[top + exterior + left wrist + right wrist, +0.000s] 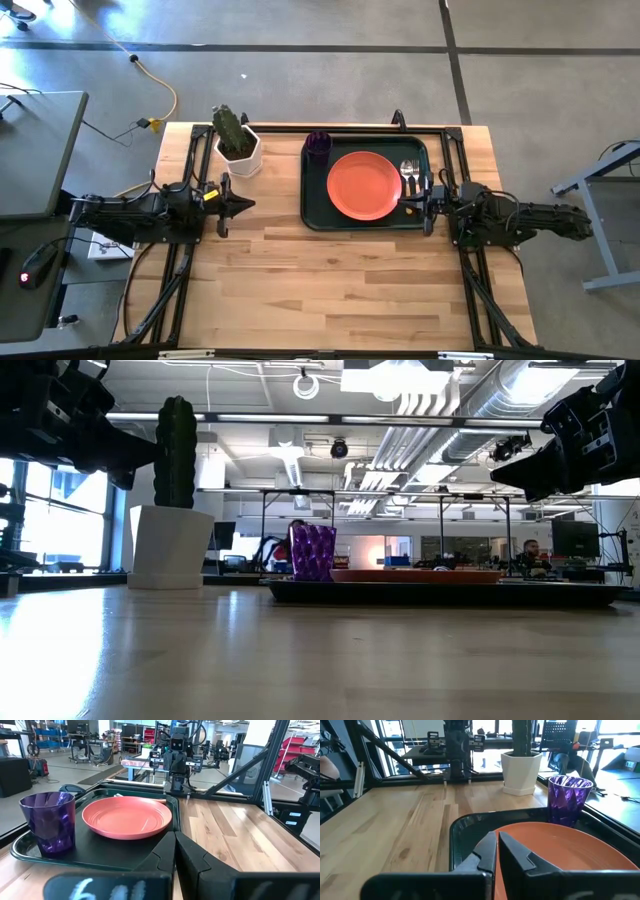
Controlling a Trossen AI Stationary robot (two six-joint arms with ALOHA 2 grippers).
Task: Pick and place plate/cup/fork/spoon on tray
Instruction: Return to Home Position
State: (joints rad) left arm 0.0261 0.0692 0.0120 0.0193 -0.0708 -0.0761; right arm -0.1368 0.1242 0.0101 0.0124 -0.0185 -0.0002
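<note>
The right gripper (416,204) hangs well above the tray's (312,215) right rim, its fingers (512,852) pressed together with nothing between them, pointing in over the edge of the plate (364,184). The left gripper (243,204) waits over bare table (330,290) to the left of the tray, near the cactus pot (240,152), its fingers (187,855) also closed and empty.

Everything I can find of the tableware already sits on the tray: the plate in the middle, the cup (317,143) in the far left corner, and the fork (408,171) in the narrow strip between the plate and the right rim. The spoon lies beside the fork, its bowl just left of the fork's tines.

The placing looks finished or nearly so, and the step in hand may be the right arm's retreat, though I cannot tell whether the arm is still moving or already at rest. At its present height the fingertips clear the raised rim and do not drag the plate or nudge the cutlery lying below them.

Counted: one tray, one plate, one cup, one fork, one spoon, one potted cactus, two arms.
</note>
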